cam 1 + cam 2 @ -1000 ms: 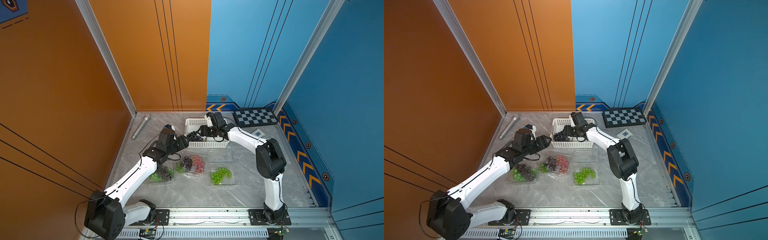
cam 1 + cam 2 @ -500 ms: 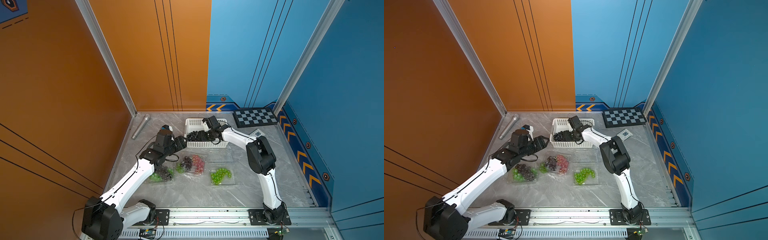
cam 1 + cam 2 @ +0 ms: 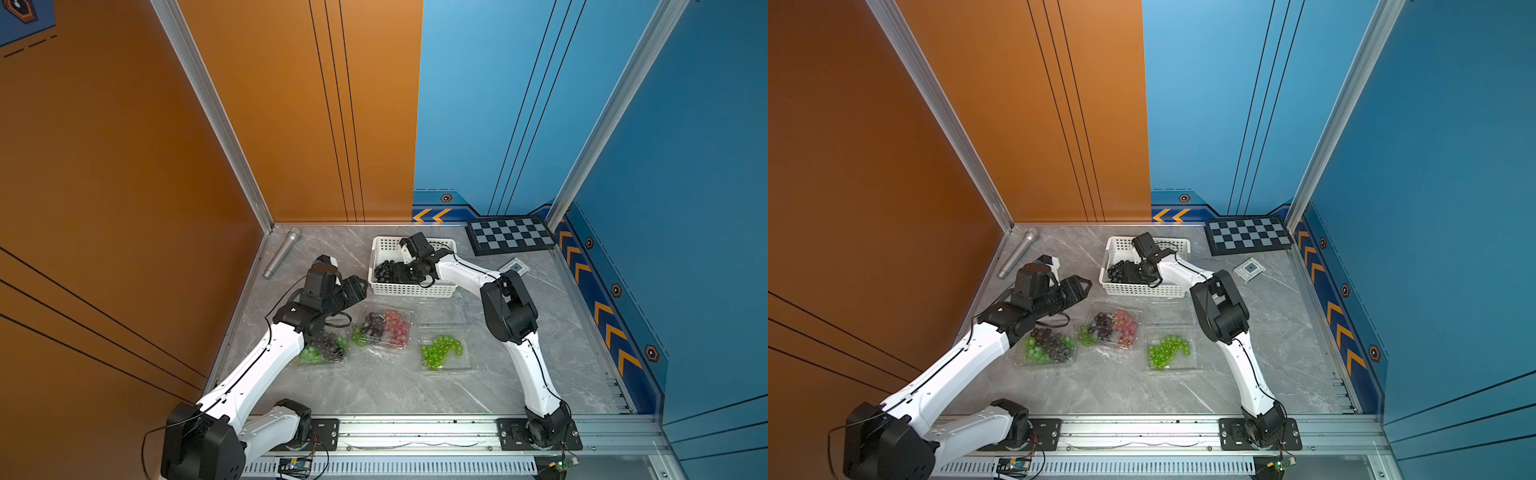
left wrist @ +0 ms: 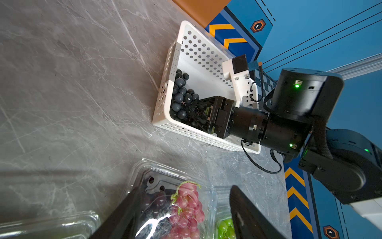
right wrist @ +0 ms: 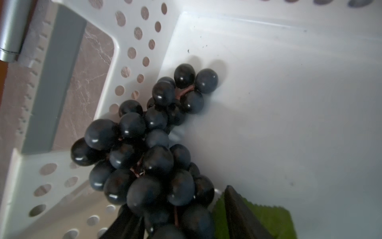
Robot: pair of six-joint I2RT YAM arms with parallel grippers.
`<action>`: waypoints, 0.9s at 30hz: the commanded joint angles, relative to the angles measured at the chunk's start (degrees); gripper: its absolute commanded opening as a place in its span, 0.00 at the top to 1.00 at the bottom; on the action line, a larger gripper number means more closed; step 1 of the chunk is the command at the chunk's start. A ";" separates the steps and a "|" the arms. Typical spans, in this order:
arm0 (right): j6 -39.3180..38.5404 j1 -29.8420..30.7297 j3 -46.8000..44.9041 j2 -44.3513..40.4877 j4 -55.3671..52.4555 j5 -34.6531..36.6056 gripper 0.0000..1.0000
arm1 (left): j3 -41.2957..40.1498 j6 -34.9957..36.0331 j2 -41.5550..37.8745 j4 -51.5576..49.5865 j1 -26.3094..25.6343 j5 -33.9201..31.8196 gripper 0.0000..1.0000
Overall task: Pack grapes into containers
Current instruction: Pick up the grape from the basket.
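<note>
At the end of a white perforated plastic basket (image 3: 413,291) nearest the left arm: a dark purple-black bunch of round glossy grapes (image 5: 144,153), reddish stem showing between the berries, a flat green leaf (image 5: 260,219) tucked beside it. Astride the leaf end of that bunch, the black fingers of the right end effector (image 4: 195,108), one on each side, berries filling the gap. Cannot tell whether pressed tight or merely set around them.

On the grey marble-patterned surface (image 3: 374,390), just in front of the basket, three shallow clear plastic clamshell boxes in a row. Nearest the left arm, a container of green and dark grapes (image 3: 1046,347). In the middle, a container of dark, pinkish-red and green grapes (image 3: 1113,328). Nearest the right arm, a container with one green bunch (image 3: 1169,351). Raised over the surface beside the basket's near corner, close to the middle box, the left end effector (image 3: 1086,290), jaws spread wide, nothing between them.

Further out: a grey metal microphone (image 3: 282,253) lying by the orange wall, a black-and-grey checkerboard panel (image 3: 511,240) flat at the back, and near it a small square card (image 3: 514,266) with a dark printed patch, print too small to read. Along the foot of the blue wall, orange chevrons (image 3: 432,215) and small hexagon badges.
</note>
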 commanded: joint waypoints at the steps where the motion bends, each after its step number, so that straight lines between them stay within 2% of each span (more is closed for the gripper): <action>1: -0.70 0.40 1.76 1.31 -3.31 -0.10 0.63 | -0.87 0.65 -0.79 -0.84 0.66 1.20 0.31; 4: -0.77 0.31 1.70 0.56 -3.57 0.34 0.82 | -0.69 0.49 -0.44 -0.84 0.63 1.55 0.31; 6: -1.07 0.18 1.48 -0.46 -3.58 0.75 0.90 | -0.64 0.39 -0.40 -0.75 0.63 1.63 0.31; 16: -2.35 -0.88 -0.08 -8.35 -3.93 2.05 0.96 | 0.04 0.56 0.03 -0.71 0.44 2.75 0.32; 27: -3.27 -2.06 -3.53 -18.12 -3.93 3.19 0.97 | 1.51 1.05 1.90 -0.76 -1.29 3.04 0.33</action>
